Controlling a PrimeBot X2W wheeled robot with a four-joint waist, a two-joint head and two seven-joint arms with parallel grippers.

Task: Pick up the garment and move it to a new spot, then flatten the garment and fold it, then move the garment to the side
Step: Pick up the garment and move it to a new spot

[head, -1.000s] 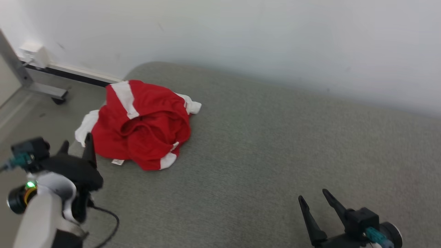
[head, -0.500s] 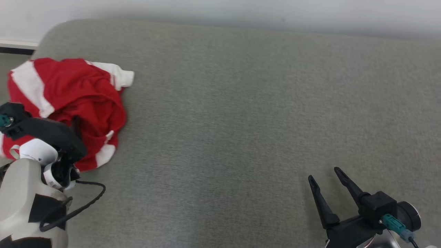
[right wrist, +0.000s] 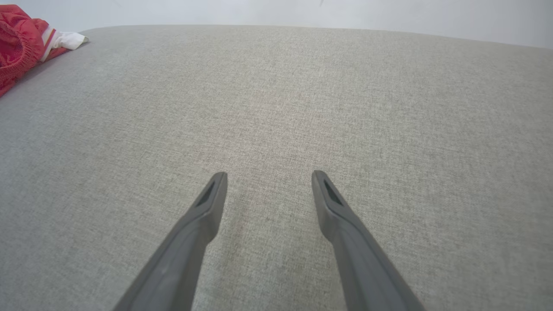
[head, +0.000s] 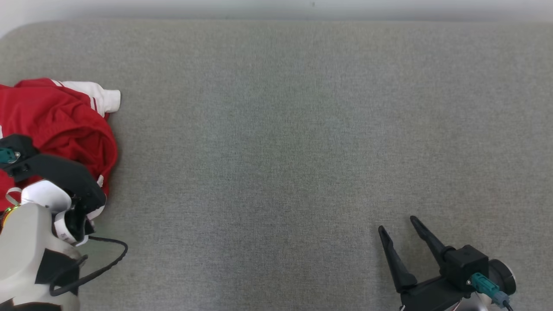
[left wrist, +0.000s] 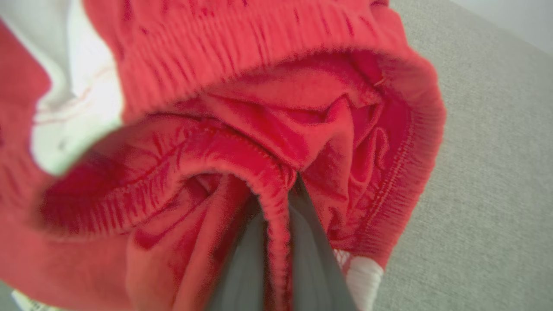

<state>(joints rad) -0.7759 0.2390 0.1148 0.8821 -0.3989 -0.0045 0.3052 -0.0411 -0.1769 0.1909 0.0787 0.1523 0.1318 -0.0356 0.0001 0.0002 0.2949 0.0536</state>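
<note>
Since the earlier frame the left gripper [left wrist: 278,194] is no longer standing open in front of the garment [head: 60,121]. It has gone into the red heap, and its two fingers are now pressing together on a ribbed fold of the cloth, as the left wrist view is showing. The head camera has also turned, so the shift of the whole picture is not a move of the garment. The garment is lying crumpled at the far left edge of the grey surface [head: 276,129], red with white bands, and one white cuff [head: 106,97] is pointing toward the middle. The right gripper [head: 396,223] is hovering at the lower right, well apart from the cloth, with its fingers spread and nothing between them. The step in hand is, I judge, the first pick-up. To do it well, the left arm should be rising straight up until the hanging cloth is clearing the surface, and only then travelling toward the free middle, because dragging may be pulling the fold out of the pinch. The grip seems to be holding one narrow hem only, so a slow lift is safer.
</note>
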